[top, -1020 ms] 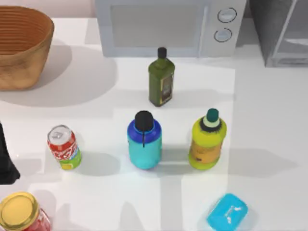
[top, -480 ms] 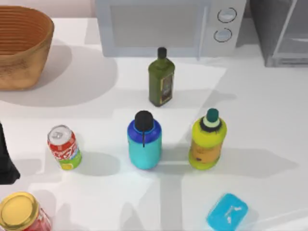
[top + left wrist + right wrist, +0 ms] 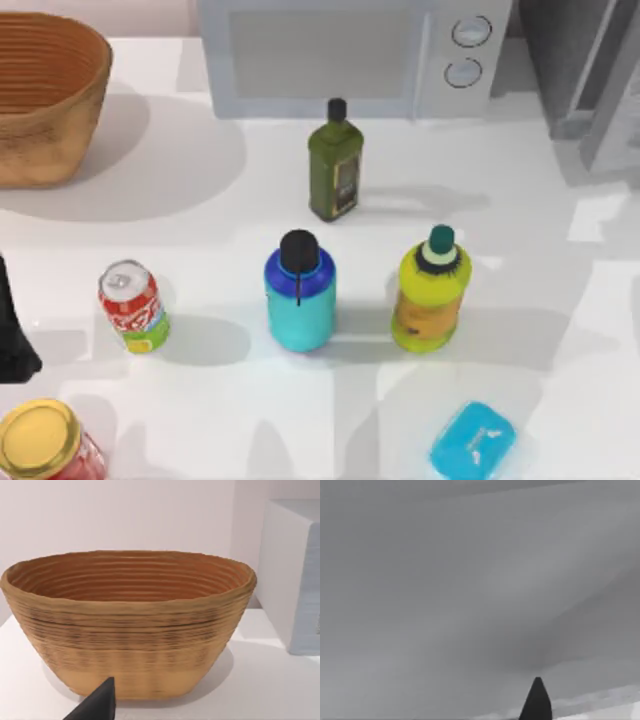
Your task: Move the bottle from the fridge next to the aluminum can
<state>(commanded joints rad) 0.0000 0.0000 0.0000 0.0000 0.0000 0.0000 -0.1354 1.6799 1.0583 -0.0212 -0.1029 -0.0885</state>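
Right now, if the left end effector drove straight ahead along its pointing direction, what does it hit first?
Most likely the wicker basket: in the left wrist view it sits dead ahead of the left end effector, with bare table between. The range is unclear.

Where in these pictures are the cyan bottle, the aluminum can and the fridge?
bottle point(image 3: 300, 305), top view, on its cyan body below the black cap.
aluminum can point(image 3: 133, 308), top view, on its red side.
fridge point(image 3: 575, 60), top view, on its grey wall at the table's far right corner.

basket point(image 3: 45, 95) showing rough woven ribs | table point(image 3: 200, 200) looking smooth, glossy white | can point(image 3: 132, 306) showing shiny metal top | fridge point(image 3: 585, 70) looking grey metallic
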